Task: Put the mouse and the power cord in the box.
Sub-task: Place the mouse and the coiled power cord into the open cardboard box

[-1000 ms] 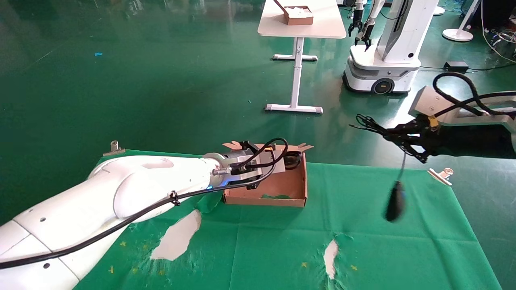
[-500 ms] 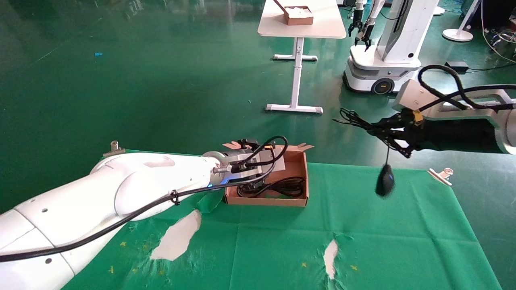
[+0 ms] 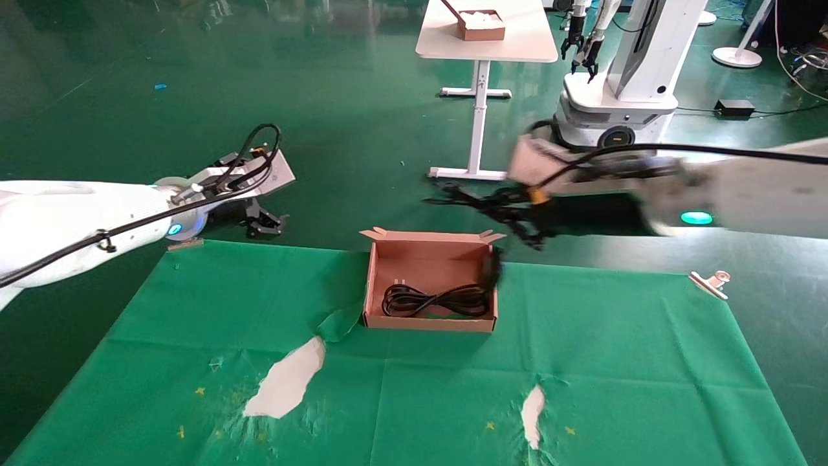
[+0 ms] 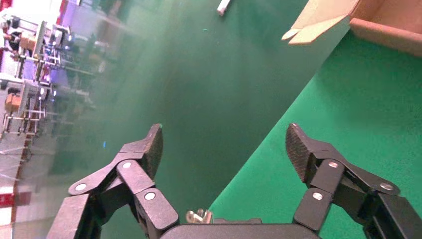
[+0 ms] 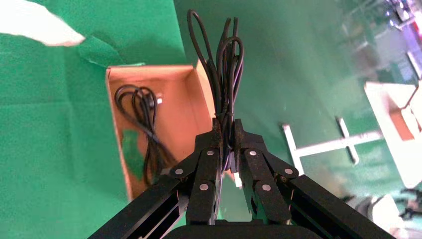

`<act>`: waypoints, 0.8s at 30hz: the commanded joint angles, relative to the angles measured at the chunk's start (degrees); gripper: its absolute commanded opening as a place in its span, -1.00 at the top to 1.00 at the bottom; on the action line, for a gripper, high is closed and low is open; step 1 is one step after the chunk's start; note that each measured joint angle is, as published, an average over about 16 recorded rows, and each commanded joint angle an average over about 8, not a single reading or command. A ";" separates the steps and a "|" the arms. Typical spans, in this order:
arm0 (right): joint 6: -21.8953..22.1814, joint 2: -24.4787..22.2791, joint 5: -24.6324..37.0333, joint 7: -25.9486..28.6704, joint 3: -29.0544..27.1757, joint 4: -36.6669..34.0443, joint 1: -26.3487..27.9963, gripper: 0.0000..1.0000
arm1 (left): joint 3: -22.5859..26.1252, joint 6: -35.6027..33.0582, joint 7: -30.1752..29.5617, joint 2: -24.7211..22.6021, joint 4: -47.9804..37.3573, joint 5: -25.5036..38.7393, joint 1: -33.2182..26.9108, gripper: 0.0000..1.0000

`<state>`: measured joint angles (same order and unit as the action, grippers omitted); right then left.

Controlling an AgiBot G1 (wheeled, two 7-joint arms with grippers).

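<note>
Even, bright overhead light fills the scene, and the glossy green floor (image 3: pixel 291 97) carries pale streaks of glare and soft reflections. The right arm (image 3: pixel 711 188) is smeared with motion blur in the head view, and the mouse (image 3: pixel 495 268) hanging at the box (image 3: pixel 372 285) rim is blurred too. The box casts a soft shadow on the green cloth (image 3: pixel 582 362). In the left wrist view the far background is hazy while the left gripper (image 4: pixel 224 144) is sharp.
</note>
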<state>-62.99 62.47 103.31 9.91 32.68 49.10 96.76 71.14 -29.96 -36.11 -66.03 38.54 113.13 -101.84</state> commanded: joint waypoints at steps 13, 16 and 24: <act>13.36 16.04 2.81 -13.88 8.80 -24.17 4.03 0.64 | 0.59 -1.46 -8.76 3.46 6.51 6.80 0.14 -1.00; 14.78 16.54 2.37 -13.89 10.94 -25.53 4.28 -0.11 | 0.66 -1.65 -9.88 3.80 7.33 7.73 0.18 -1.00; 15.84 16.92 1.95 -13.71 12.37 -26.29 4.49 -1.00 | 0.73 -1.79 -10.44 4.05 7.90 8.39 0.20 -1.00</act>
<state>-47.35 79.33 105.35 -3.83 44.79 22.90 101.23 71.85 -31.73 -46.47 -62.02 46.32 121.39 -101.65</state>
